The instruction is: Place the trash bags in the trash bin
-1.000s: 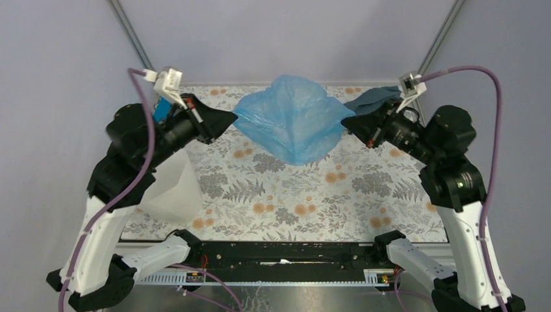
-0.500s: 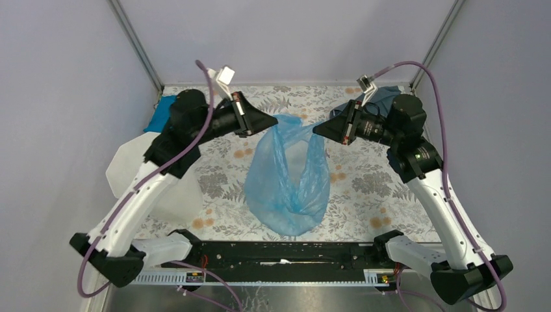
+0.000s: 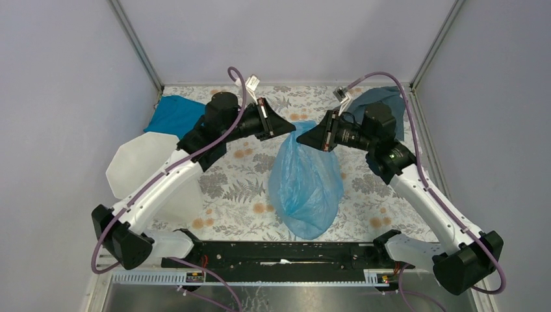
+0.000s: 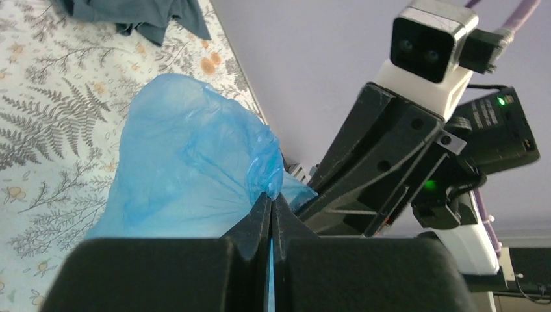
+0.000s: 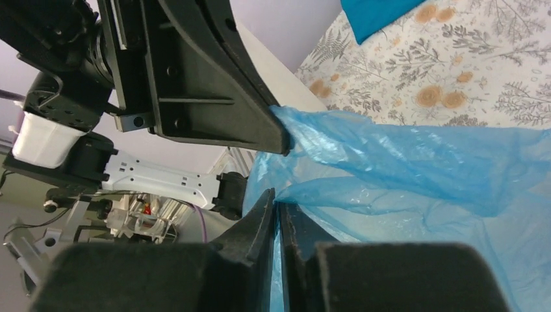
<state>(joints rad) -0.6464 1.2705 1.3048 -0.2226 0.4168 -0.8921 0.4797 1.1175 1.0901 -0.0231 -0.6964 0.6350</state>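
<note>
Pinches the blue bag's (image 3: 305, 185) top edge in the left claw (image 3: 293, 132), pressed together; pinches it likewise in the right claw (image 3: 299, 138), just beside.

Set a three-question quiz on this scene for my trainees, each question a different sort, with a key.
1. True or false: the trash bag already lies inside the trash bin.
2. Which holds the bag: A the left gripper alone, B the right gripper alone, C both?
3. On which side of the robot does the bin stand?
Key: 1 false; 2 C; 3 its left.
</note>
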